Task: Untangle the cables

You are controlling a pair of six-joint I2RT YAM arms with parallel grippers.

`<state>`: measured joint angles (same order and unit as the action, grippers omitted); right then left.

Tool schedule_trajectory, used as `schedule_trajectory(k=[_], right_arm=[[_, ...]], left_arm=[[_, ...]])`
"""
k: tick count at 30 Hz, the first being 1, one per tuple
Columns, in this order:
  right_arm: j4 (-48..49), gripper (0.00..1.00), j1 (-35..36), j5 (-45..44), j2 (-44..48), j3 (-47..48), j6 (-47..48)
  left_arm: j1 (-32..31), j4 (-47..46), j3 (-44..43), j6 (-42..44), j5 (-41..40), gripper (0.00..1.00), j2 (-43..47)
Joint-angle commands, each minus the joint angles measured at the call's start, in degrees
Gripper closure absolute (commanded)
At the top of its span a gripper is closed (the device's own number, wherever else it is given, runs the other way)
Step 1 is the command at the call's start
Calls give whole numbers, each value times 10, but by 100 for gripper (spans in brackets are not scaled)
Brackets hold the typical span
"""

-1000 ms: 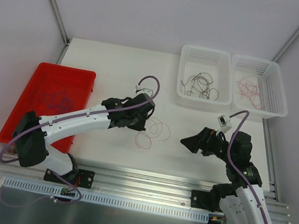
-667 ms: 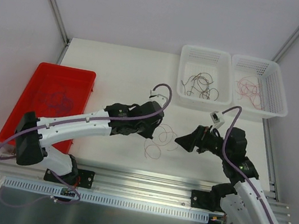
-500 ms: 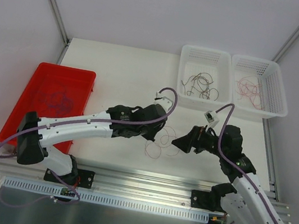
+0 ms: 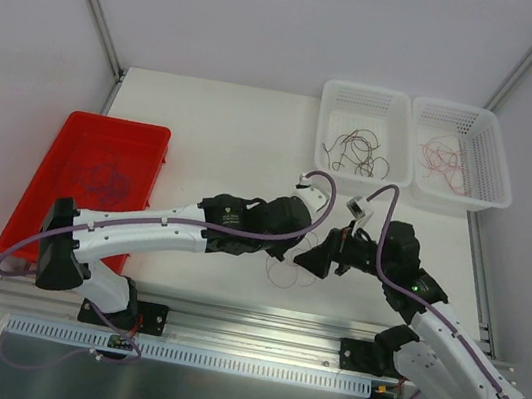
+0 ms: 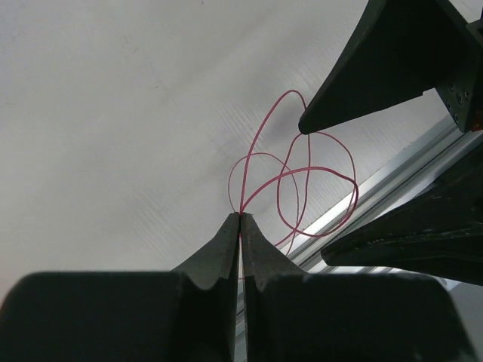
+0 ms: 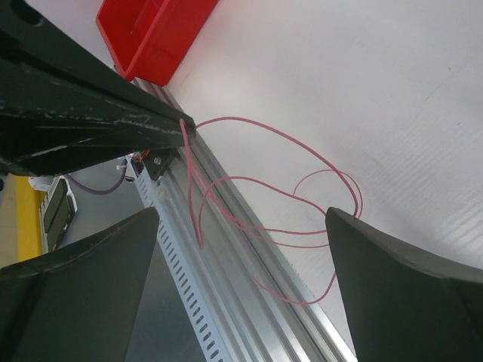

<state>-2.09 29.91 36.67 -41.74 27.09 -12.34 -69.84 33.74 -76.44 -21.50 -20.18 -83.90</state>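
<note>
Sorting stands midway: our left gripper [image 5: 240,219], pinched shut, holds a looped pink-red cable [image 5: 302,181] over the near edge of the table [image 4: 208,119]; our right gripper [image 6: 241,217] gapes wide around its loops, empty. We judge the dark cables [image 4: 357,151] and pink cables [image 4: 442,155] in the white baskets [image 4: 372,92] done; the purple bunch [image 4: 98,173] in the red tray [image 4: 151,129] awaits.

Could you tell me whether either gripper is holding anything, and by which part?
The left gripper pinches the pink-red cable between its fingertips, at the point where its loops converge. The right gripper is open, holding nothing.
</note>
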Motion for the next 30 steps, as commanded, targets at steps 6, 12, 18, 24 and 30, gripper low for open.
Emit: schedule_trajectory(k=[6, 12, 18, 24, 30], right_arm=[[37, 40, 13, -39, 2, 9, 22], [38, 74, 18, -43, 4, 8, 26], [24, 99, 20, -52, 24, 15, 35], [-112, 99, 20, -113, 47, 85, 85], [-264, 99, 20, -241, 43, 220, 157]], left_arm=[[-10, -5, -14, 24, -17, 100, 23], [-9, -15, -13, 22, -5, 100, 24], [-9, -17, 0, 18, -23, 100, 24], [-9, -17, 9, 8, -52, 92, 28], [-9, -17, -2, 4, -96, 57, 67]])
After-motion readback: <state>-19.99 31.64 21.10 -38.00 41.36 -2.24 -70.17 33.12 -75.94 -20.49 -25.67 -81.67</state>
